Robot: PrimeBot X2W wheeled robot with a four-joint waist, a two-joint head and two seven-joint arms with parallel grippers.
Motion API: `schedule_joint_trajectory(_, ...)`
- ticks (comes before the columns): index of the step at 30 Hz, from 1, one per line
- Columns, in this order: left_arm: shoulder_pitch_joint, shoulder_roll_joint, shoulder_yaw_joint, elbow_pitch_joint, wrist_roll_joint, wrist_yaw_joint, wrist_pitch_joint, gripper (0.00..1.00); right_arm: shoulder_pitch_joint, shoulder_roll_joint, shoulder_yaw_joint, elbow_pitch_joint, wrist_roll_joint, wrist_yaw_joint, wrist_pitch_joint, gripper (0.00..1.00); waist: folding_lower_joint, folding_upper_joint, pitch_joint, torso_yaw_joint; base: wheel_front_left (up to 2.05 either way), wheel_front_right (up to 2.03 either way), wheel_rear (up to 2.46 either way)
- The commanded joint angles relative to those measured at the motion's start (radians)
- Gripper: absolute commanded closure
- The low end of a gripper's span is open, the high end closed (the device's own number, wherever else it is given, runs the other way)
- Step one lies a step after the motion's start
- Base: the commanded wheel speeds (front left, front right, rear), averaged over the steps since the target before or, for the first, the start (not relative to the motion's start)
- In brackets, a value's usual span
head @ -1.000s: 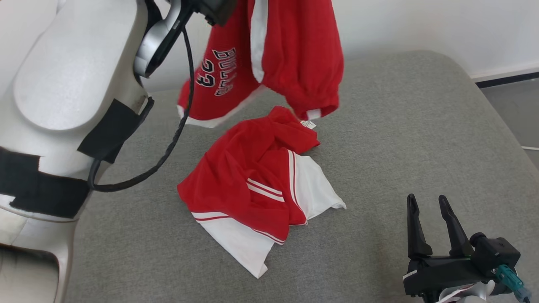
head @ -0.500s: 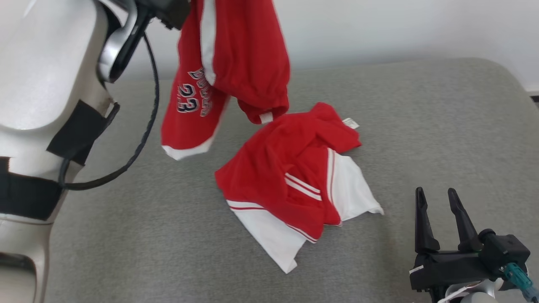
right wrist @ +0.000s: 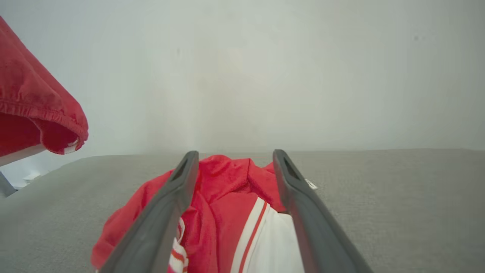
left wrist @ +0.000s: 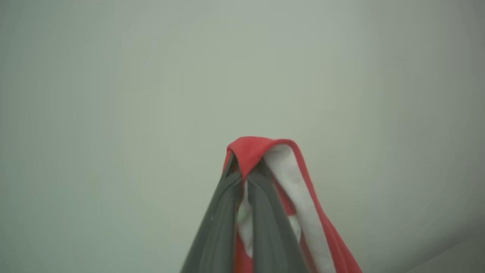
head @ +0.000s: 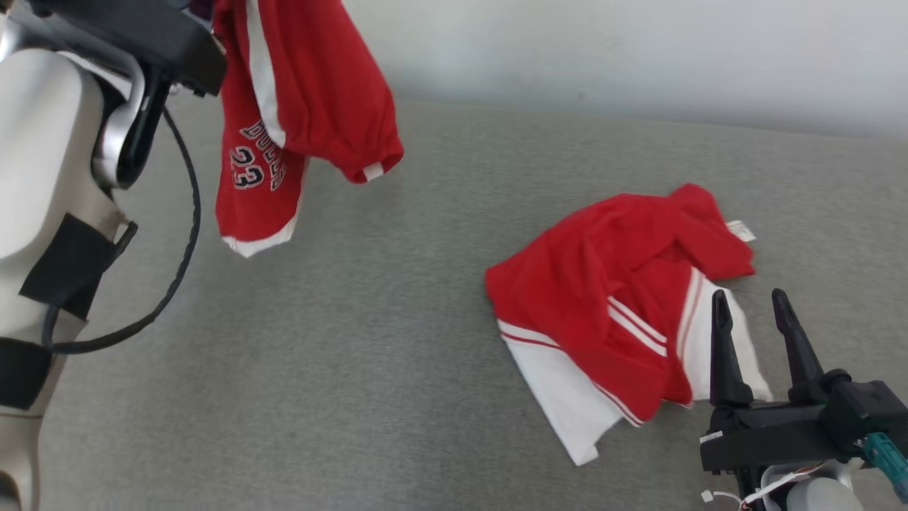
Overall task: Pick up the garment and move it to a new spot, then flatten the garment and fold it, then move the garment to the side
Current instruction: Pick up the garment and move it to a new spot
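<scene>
The left gripper [left wrist: 247,172] is clamped tight on a fold of a red jersey-knit garment with white stripes and a dark "23" print [head: 305,92]. The left wrist view shows the two dark fingers [left wrist: 223,212] pressed together, with red and white cloth pinched between them and draped over their tips. The garment hangs at the upper left of the head view, and its lower white hem is above the far left part of the grey fabric-covered worktop [head: 397,341]. In the right wrist view its gathered cuff hangs clear of the surface.

A second red and white garment with thin stripes [head: 603,284] lies crumpled on the worktop, well apart from the hanging one. The right gripper [head: 750,298] holds nothing. Its fingers are spread wide at the near white edge of this crumpled garment and point towards the pale wall [head: 603,50].
</scene>
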Motion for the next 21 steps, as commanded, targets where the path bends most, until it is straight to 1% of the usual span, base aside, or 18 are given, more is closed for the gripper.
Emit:
schedule_joint_trajectory(1,0.021,0.004,0.005,0.004,-0.004,0.005,-0.008,1.0,-0.006,-0.002,-0.004,-0.009,-0.009,-0.002,0.004,0.0,0.0001,0.0,0.025,0.104,0.0,0.0,0.0)
schedule_joint_trajectory(6,0.05,0.039,0.025,0.023,-0.008,0.019,-0.019,1.0,-0.009,-0.002,-0.005,-0.055,-0.033,-0.002,0.034,0.0,0.0001,0.0,0.047,0.169,0.0,0.0,0.0)
schedule_joint_trajectory(11,0.077,0.083,0.058,0.049,-0.018,0.033,-0.029,1.0,-0.014,-0.002,-0.001,-0.098,-0.049,-0.002,0.062,0.0,0.0001,0.0,0.069,0.2,0.0,0.0,0.0)
schedule_joint_trajectory(16,0.07,0.133,0.087,0.074,-0.016,0.029,-0.033,1.0,-0.022,-0.002,0.003,-0.129,-0.064,-0.002,0.082,0.0,0.0001,0.0,0.092,0.188,0.0,0.0,0.0)
schedule_joint_trajectory(21,0.048,0.167,0.109,0.088,-0.014,0.03,-0.035,1.0,-0.023,-0.002,-0.01,-0.163,-0.081,-0.002,0.101,0.0,0.0001,0.0,0.12,0.147,0.0,0.0,0.0)
